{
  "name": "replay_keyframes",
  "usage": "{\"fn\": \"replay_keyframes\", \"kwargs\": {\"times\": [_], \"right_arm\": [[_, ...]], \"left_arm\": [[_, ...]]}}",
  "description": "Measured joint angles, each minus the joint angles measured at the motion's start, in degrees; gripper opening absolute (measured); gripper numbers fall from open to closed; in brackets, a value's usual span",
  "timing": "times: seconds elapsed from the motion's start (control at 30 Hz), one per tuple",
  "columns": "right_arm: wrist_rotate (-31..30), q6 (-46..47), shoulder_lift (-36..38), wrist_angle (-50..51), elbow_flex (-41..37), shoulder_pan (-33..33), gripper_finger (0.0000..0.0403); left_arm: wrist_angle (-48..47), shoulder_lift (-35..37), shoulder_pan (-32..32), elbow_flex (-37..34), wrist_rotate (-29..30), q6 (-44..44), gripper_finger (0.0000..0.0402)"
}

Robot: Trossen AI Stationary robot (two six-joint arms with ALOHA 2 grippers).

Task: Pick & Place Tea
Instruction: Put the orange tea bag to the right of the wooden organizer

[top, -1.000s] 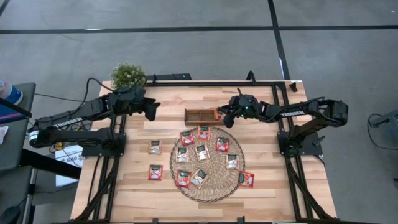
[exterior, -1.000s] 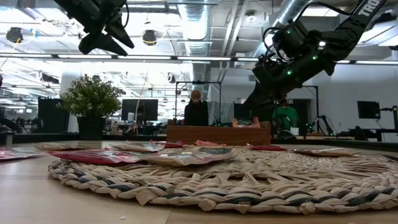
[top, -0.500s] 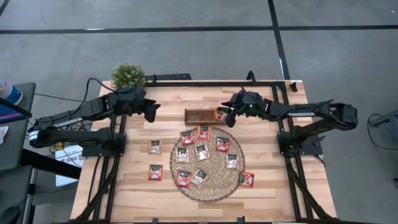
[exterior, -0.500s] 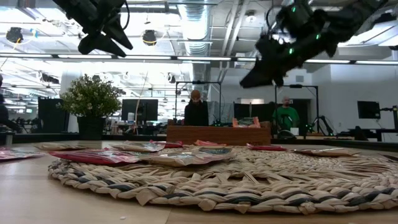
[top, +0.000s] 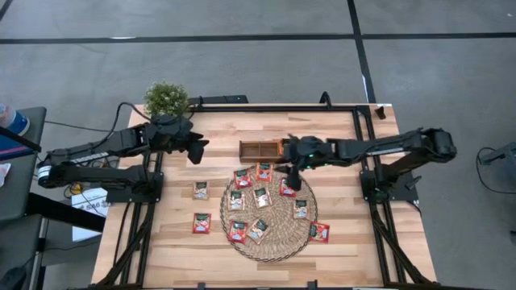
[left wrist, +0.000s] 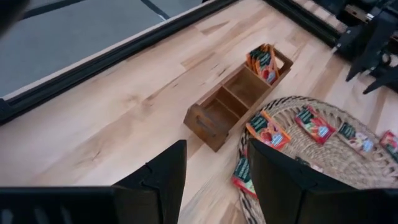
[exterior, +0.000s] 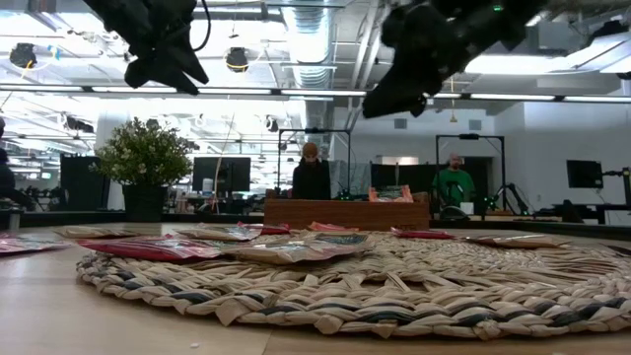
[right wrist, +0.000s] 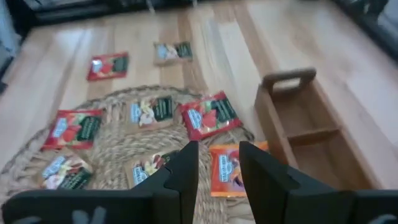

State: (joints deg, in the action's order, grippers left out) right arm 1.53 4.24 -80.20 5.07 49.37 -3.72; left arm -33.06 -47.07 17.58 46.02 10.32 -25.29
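Several tea sachets, mostly red-orange, lie flat on the round wicker mat (top: 268, 211), such as one (top: 261, 196) near its middle. Three more lie on the table, among them one (top: 201, 223) left of the mat. A few sachets (left wrist: 264, 62) stand in one end compartment of the small wooden tray (top: 256, 150). My right gripper (top: 292, 180) hangs open over the mat's far edge, above an orange sachet (right wrist: 225, 173), and holds nothing. My left gripper (top: 196, 150) hangs open and high, left of the tray.
A potted plant (top: 165, 98) stands at the table's far left corner. Black frame rails (top: 274, 108) run along the table's edges. Bare wood lies left of the mat and near the front edge. People show in the room beyond the table.
My right gripper has risen from the tray's right end and swung toward the table's near edge and a little left. It now stands over the mat's far edge. The sachets and the tray have stayed where they were.
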Motion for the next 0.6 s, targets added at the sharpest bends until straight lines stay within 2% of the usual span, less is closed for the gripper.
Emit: {"fn": "replay_keyframes", "kwargs": {"times": [0.17,0.33,0.6], "right_arm": [[0.2,11.6,-8.6,8.3,9.3,-1.0,0.0108],[5.3,20.5,-15.3,14.2,17.7,-0.4,0.0108],[5.9,38.5,-21.6,21.0,24.9,1.7,0.0104]], "left_arm": [[-0.2,-1.4,0.0,0.0,-0.1,-0.9,0.0161],[-1.6,-2.1,0.0,0.0,-0.7,-0.9,0.0161],[-5.4,-2.1,0.0,0.0,-0.2,-1.1,0.0161]]}}
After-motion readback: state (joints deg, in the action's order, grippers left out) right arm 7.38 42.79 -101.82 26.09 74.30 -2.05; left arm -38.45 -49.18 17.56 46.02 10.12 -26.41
